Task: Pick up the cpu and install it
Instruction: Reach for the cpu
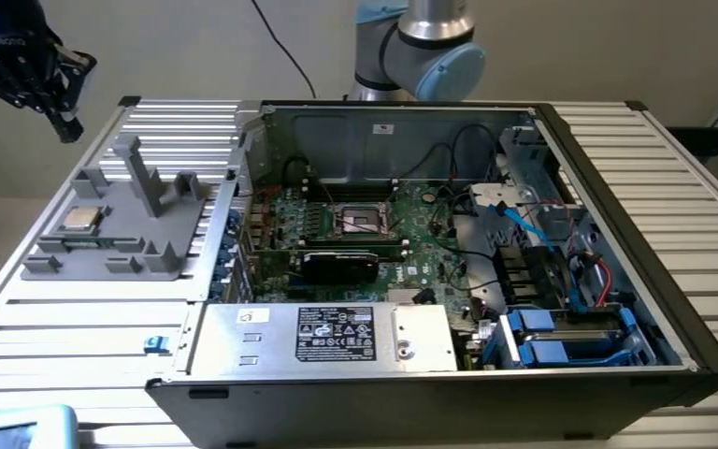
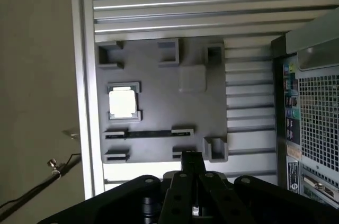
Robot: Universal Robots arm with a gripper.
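The cpu (image 1: pixel 81 219) is a small silver square seated in a holder on the grey fixture plate (image 1: pixel 147 234), on the slatted table to the exterior view's left of the open computer case. My gripper (image 1: pixel 68 128) hangs high above the table's far left corner, well clear of the fixture, shut with nothing in it. In the wrist view the cpu (image 2: pixel 123 102) lies on the grey fixture plate (image 2: pixel 164 113), some way from my shut gripper (image 2: pixel 192 158). The dark motherboard socket (image 1: pixel 362 219) with its metal frame sits in the middle of the case.
A black card (image 1: pixel 340 264) lies just in front of the socket. The power supply (image 1: pixel 322 332) and blue drive bays (image 1: pixel 559 341) fill the case's near side. Tall grey posts (image 1: pixel 147 182) rise from the fixture. The case wall (image 2: pixel 312 118) borders the fixture.
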